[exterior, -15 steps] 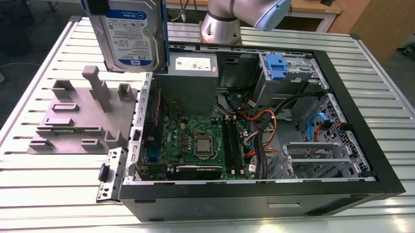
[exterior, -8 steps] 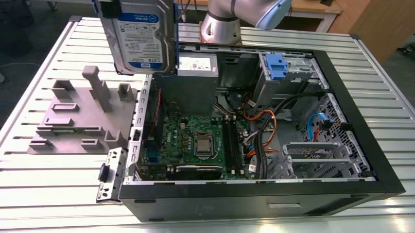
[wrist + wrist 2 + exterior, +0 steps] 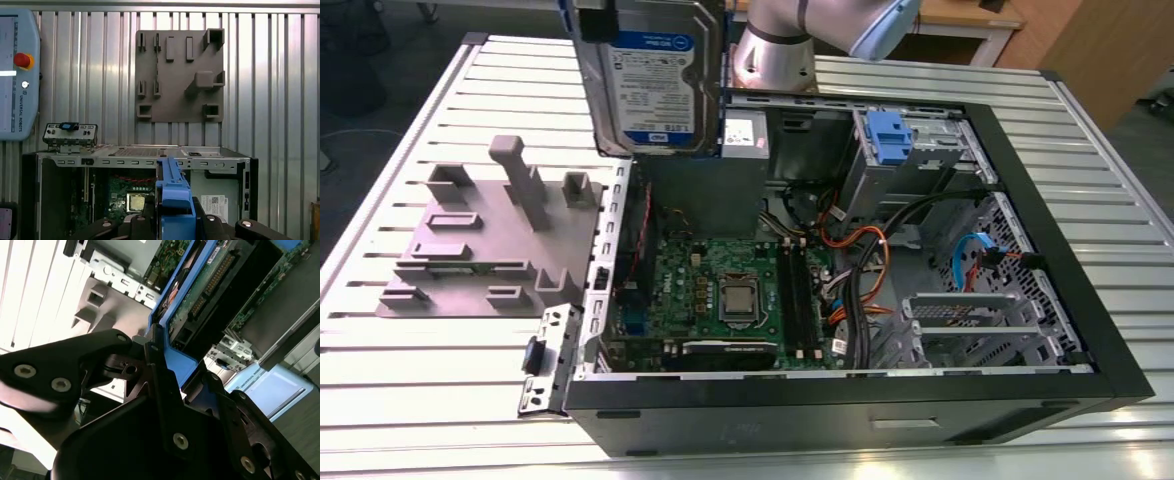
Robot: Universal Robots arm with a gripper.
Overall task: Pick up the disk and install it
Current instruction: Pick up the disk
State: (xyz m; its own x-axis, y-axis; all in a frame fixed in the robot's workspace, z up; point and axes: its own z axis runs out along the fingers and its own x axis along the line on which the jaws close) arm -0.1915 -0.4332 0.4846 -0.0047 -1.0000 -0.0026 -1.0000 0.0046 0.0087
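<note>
Slatted metal desk (image 3: pixel 400 380) with an open PC case (image 3: pixel 854 420) lying on it, grey fixture plate (image 3: pixel 467 250) just beside that. Gripper (image 3: pixel 172 222) is clamped onto the disk (image 3: pixel 654 90), holding it upright in the air above the case, label showing in the exterior view.

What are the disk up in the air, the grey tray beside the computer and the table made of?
The disk looks like silvery metal under a glossy label; its side rails look like blue plastic. The grey tray is matte and uniform, probably plastic. The table shines like ribbed aluminium.
</note>
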